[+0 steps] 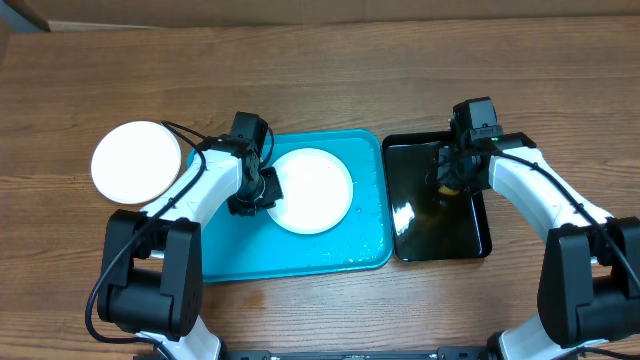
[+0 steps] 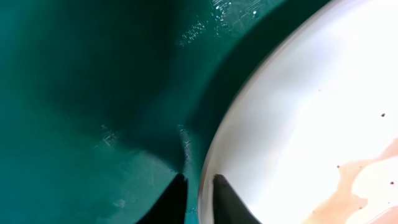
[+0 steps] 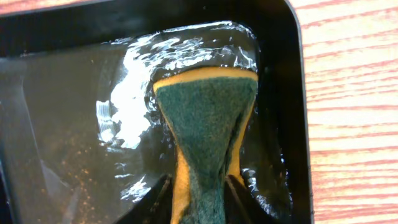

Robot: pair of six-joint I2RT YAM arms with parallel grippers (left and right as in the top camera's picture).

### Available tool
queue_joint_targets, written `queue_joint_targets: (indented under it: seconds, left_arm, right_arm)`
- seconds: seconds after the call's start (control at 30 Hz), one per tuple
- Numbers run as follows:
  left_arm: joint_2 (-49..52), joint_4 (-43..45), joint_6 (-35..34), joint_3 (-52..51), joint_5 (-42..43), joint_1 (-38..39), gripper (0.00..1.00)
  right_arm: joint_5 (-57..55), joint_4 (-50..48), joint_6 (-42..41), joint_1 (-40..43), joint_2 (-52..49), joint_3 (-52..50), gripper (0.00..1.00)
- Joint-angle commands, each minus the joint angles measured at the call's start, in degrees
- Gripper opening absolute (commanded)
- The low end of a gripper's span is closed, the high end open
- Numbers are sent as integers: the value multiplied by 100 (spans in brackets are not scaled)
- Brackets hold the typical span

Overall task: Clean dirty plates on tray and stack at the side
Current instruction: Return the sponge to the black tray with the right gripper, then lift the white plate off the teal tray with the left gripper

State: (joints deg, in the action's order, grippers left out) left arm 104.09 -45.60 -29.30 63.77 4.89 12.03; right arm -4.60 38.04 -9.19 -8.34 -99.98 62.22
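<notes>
Squeezed scratchy green sponge (image 3: 208, 118), glossy wet black tray (image 3: 62, 124), round white plate (image 1: 312, 190)

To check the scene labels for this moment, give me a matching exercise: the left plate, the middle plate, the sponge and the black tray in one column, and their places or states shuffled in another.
Things:
1. left plate
2. middle plate
3. sponge
4. black tray

Places or states:
A. pinched in the right tool
B. wet, right of the blue tray
C. on the bare table
D. on the blue tray, brown smear on it

Pairs: 1-C, 2-D, 3-A, 4-B
</notes>
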Motion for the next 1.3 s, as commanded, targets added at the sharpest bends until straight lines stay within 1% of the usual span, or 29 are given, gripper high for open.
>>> queue_joint_targets:
  seconds: [0.0,0.03,0.1,0.13,0.17,0.27,0.33,0.43,0.47,0.57,0.67,0.7,0.83,1.0,1.27]
  left_arm:
    - [-28,0,103,9,-83,37,25]
    - [-28,4,103,9,-83,37,27]
    - [-28,46,105,9,-85,37,28]
    - [-28,68,105,9,-87,37,28]
    - [-28,98,105,9,-87,37,28]
    - [-28,162,101,9,-83,39,28]
    - [-28,170,101,9,-81,48,27]
    - [-28,173,103,9,-87,101,20]
    - [-28,170,101,9,-87,129,17]
    - [-28,170,103,9,-90,214,9]
    - [-28,173,103,9,-146,302,7]
    - [-28,173,103,9,-199,317,4]
    - [-31,155,127,11,-439,343,4]
    - [-177,87,192,94,-522,343,4]
    - [-1119,122,247,175,-1071,343,4]
  right_arm:
    - [-92,-63,35,7,-15,-33,42]
    - [-90,-116,76,7,-13,-24,56]
    - [-74,-127,76,7,9,98,83]
    - [-9,-24,74,7,37,223,89]
    - [81,138,72,7,72,385,92]
    - [389,739,72,7,210,957,96]
    - [450,1097,70,7,295,1322,99]
    - [446,1429,70,7,358,1663,100]
    - [442,1484,70,7,363,1700,100]
    - [402,1624,72,7,358,1698,100]
    - [404,1788,70,7,358,1698,100]
    - [404,1803,70,7,358,1698,100]
    - [407,1797,70,7,358,1698,100]
    - [407,1797,70,7,358,1698,100]
    - [407,1784,70,7,358,1698,100]
